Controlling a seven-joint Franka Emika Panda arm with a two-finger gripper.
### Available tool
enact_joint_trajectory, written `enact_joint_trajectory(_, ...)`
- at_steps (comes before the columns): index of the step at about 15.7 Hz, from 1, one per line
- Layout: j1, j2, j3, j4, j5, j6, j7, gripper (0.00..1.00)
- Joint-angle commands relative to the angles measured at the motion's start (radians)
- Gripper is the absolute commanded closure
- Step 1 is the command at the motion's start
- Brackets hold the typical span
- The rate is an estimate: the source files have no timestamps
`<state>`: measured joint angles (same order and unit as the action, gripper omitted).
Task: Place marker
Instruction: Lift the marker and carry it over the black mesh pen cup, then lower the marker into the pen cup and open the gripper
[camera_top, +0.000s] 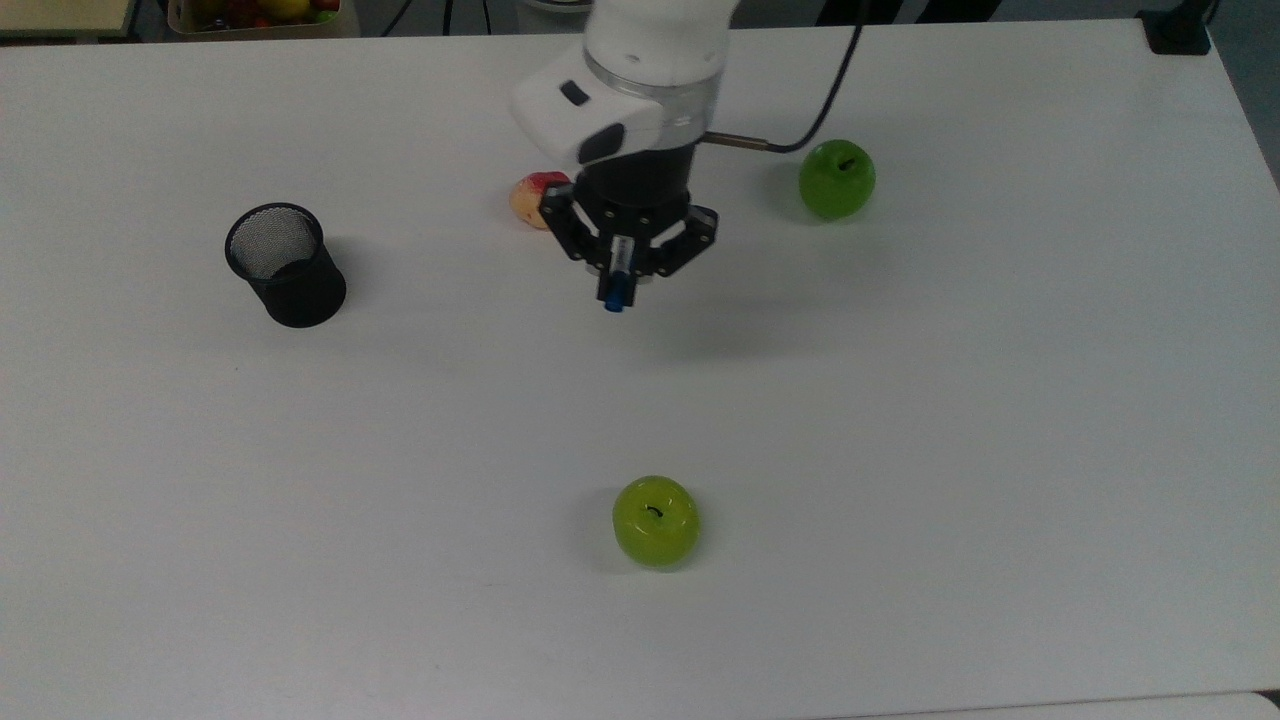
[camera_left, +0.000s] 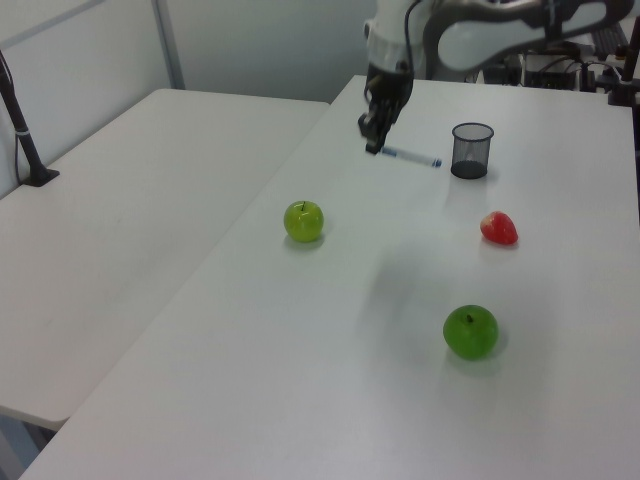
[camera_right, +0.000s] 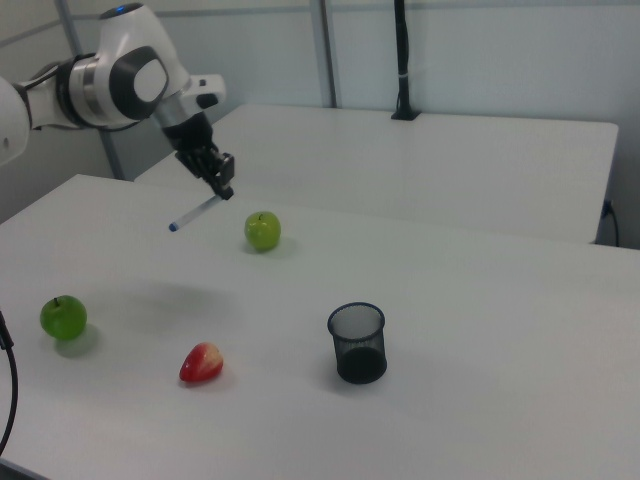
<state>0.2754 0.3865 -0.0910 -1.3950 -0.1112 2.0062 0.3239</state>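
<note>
Arm: the white arm reaches over the bench (camera_top: 1000, 450), wrist pointing down, with a dark cable looping off behind it.
Gripper: the gripper (camera_top: 622, 268) (camera_left: 372, 143) (camera_right: 226, 190) hangs in the air above the bench, up off the surface; its jaws are clamped on one end of the marker.
Marker: the marker (camera_left: 410, 157) (camera_right: 195, 213) is held aloft, nearly level, sticking out sideways from the jaws. In the left view its white barrel runs to the left view's right, toward the cup, and ends in a small blue tip. In the right view it slopes down to the right view's left. From above only a short blue end (camera_top: 613, 297) pokes out under the jaws.
Cup: a black mesh cup (camera_top: 285, 264) (camera_left: 471, 150) (camera_right: 358, 343) stands upright on the bench, well apart from the gripper in the top view.
Peach: a red-and-yellow fruit (camera_top: 530, 196) (camera_left: 498, 228) (camera_right: 201, 363) lies on the bench; in the top view the gripper partly covers it.
Light apple: a yellow-green apple (camera_top: 655, 520) (camera_left: 303, 220) (camera_right: 262, 231) sits alone toward the top view's lower edge.
Dark apple: a deeper green apple (camera_top: 837, 179) (camera_left: 470, 331) (camera_right: 63, 316) sits to the top view's right of the arm.
Shadow: a soft shadow lies on the bench below the gripper.
</note>
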Motion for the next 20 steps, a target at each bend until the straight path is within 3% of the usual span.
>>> enact_joint_trajectory(1, -0.100, -0.075, 0.001, -0.042, 0.042, -0.037, -0.127, 0.93)
enact_joint_trajectory(10, -0.361, -0.092, 0.001, -0.130, 0.047, 0.011, -0.324, 0.93)
enact_joint_trajectory(20, -0.472, -0.107, 0.002, -0.301, 0.047, 0.370, -0.327, 0.93)
